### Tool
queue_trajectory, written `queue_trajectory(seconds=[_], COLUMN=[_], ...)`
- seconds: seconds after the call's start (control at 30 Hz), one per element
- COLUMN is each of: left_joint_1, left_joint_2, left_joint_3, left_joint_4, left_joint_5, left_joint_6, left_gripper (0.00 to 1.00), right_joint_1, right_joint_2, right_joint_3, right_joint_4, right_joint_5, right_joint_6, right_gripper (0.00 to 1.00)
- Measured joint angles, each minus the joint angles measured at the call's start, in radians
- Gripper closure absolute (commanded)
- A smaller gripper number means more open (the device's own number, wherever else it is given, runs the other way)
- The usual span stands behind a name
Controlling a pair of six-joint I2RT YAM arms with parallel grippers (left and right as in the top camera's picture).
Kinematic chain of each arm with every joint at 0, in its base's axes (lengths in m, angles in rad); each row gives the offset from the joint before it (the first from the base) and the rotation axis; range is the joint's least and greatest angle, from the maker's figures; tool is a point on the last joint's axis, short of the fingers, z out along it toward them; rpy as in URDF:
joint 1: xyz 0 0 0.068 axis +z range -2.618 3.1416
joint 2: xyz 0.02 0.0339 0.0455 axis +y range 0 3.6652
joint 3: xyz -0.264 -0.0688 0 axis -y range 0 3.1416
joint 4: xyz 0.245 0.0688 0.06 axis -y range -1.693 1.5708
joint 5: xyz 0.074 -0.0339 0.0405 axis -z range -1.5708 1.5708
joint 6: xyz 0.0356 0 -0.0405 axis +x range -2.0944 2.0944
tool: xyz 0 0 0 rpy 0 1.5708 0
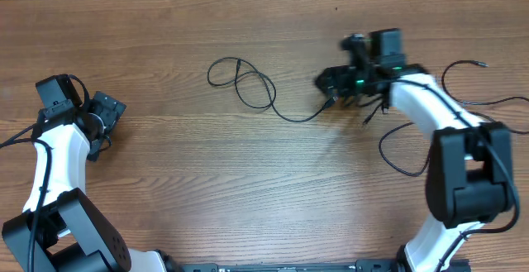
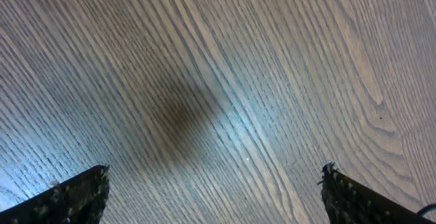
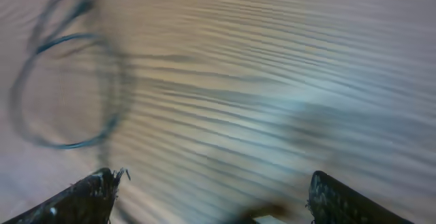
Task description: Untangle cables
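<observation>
Cables of the task lie in two places on the wooden table (image 1: 248, 189). Nearest to the wrist cameras are the fingers themselves. The left gripper (image 2: 214, 190) hangs over bare wood at the left side of the table, jaws wide apart, with no cord close to it. The right gripper (image 3: 211, 183) also has its jaws apart and nothing between them. Its picture is blurred, so fine detail there cannot be read.

A little further, in the overhead view, the right gripper (image 1: 328, 90) stands just beside the plug end of the looped cable (image 1: 273, 97). This cord makes two loops that cross each other near the middle of the table. Its long axis runs left to right. The loops are at the left and somewhat farther from the robot, and the tail curves back to the right, so the plug end points at the right gripper. A second cable (image 1: 475, 62) lies well apart, at the right, partly hidden behind the right arm.

I see two risks. A pull along the tail could tighten the crossing into a knot instead of opening it. Also the right arm could catch the second cable and drag it back toward the first.
</observation>
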Motion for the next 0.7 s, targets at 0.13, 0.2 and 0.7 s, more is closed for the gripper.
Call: queue_trajectory(seconds=[0.13, 0.2, 0.7], left_joint_1=[0.000, 0.000, 0.000], left_joint_2=[0.000, 0.000, 0.000], left_joint_3=[0.000, 0.000, 0.000], left_joint_4=[0.000, 0.000, 0.000], left_joint_5=[0.000, 0.000, 0.000], left_joint_6=[0.000, 0.000, 0.000], left_gripper=[0.01, 0.01, 0.01], right_joint_1=[0.137, 0.203, 0.389], right_joint_2=[0.000, 0.000, 0.036], right_joint_3=[0.000, 0.000, -0.001], right_joint_4=[0.093, 0.136, 0.384], right_joint_5=[0.035, 0.069, 0.317], right_joint_6=[-0.049, -0.066, -0.166], right_gripper=[0.11, 0.09, 0.31])
